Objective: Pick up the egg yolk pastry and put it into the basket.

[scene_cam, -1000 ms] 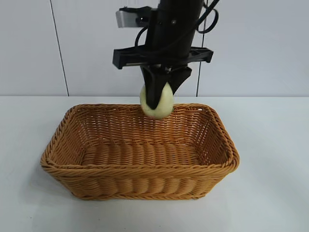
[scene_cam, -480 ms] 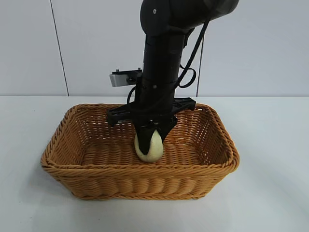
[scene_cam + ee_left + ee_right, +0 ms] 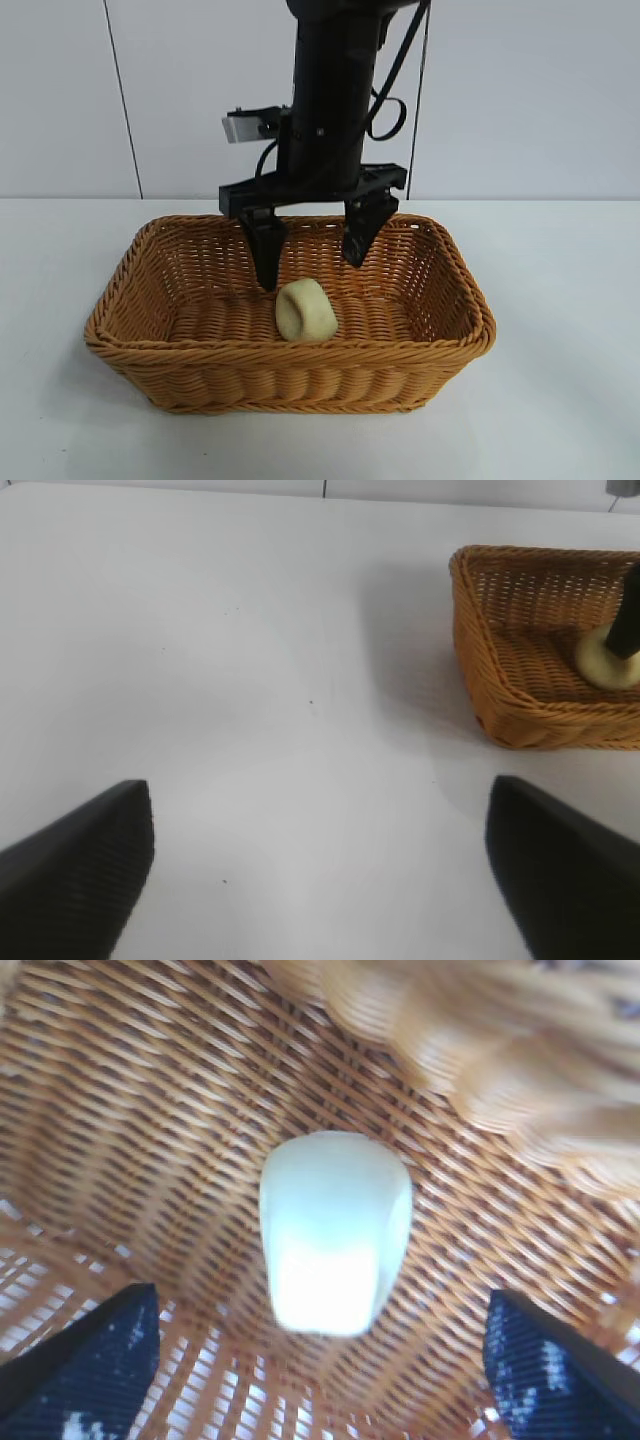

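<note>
exterior: level, facing arms | wrists: left far, right close | shared: basket (image 3: 290, 350)

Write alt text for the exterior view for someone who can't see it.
An egg yolk pastry lies on the floor of a woven wicker basket on a white table. Just above it hangs the right hand, pointing down with its fingers spread wide and clear of the pastry.

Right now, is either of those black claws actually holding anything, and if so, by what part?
No. The right end effector hangs open above the egg yolk pastry, which lies free on the floor of the basket. The left end effector is open over bare table.
</note>
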`<state>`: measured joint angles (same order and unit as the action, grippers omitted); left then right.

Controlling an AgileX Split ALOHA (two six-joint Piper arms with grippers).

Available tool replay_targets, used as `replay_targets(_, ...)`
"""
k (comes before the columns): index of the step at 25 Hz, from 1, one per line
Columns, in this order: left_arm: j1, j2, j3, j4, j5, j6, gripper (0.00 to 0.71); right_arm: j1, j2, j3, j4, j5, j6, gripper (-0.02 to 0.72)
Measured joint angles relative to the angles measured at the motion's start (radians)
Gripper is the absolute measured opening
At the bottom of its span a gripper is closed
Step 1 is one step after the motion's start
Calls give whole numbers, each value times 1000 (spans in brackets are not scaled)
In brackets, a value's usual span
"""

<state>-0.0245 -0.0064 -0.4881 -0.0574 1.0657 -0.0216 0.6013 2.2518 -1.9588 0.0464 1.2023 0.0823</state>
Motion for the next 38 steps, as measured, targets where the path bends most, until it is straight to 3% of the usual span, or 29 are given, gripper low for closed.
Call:
replay_targets(5,0,0,0,0,0,0,694,0,-5,-139,-58,3,34,621)
replay_targets(11,0,0,0,0,0,0,694,-44,-12,-167,-111,5,56,621)
replay_targets(27,0,0,0,0,0,0,694,-475,-12,-167,-125,5,59,622)
replay_targets(32,0,0,0,0,0,0,694,-548,-12,-167,-128,5,59,622)
replay_targets(38,0,0,0,0,0,0,694,-564,-12,-163,-109,5,45,622)
